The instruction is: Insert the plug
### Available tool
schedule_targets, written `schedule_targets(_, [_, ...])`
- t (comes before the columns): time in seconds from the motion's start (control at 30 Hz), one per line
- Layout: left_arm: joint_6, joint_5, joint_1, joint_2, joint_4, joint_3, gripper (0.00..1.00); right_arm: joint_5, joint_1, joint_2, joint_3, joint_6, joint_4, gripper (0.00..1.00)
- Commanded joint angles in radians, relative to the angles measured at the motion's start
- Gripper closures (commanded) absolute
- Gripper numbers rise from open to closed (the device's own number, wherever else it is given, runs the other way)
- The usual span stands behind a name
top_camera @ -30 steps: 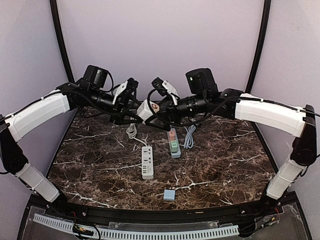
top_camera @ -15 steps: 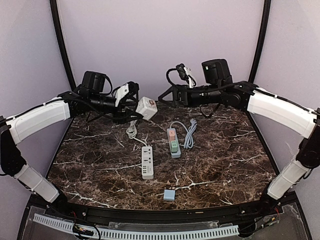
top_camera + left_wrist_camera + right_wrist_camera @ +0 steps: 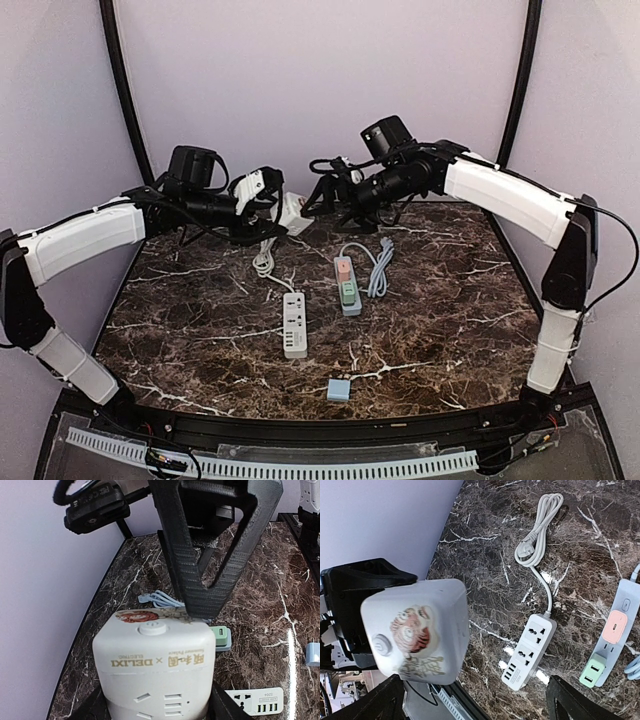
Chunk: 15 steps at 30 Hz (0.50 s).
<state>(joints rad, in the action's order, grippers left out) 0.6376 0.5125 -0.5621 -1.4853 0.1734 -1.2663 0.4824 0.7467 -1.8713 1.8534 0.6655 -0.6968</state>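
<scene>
Clamping the white cube socket (image 3: 155, 665), left fingers (image 3: 225, 710); right fingers (image 3: 375, 702) apart, close beside.

On my feed the dark marble desk (image 3: 200, 330) carries a white power strip (image 3: 295, 324) about mid-desk, its white cord (image 3: 264, 264) coiled toward the far edge. Just right of it lies a grey-blue strip (image 3: 351, 307) with a pink block (image 3: 343, 269) and a green block (image 3: 347, 291) seated on it, and a pale blue cable (image 3: 380, 268) looped alongside. A small light-blue adapter (image 3: 339, 390) sits alone near the front edge. Behind everything I see a lilac backdrop (image 3: 320, 80).
</scene>
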Motion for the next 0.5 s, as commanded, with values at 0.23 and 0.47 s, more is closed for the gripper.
schedule_targets(0.23, [0.033,0.017,-0.044,-0.019,0.024,-0.010,0.99,0.060,0.050,-0.052,0.118,-0.011,-0.084,0.01])
schedule_targets(0.47, [0.049,0.012,-0.061,-0.019,0.041,-0.014,0.99,0.038,0.061,-0.098,0.168,-0.003,-0.145,0.01])
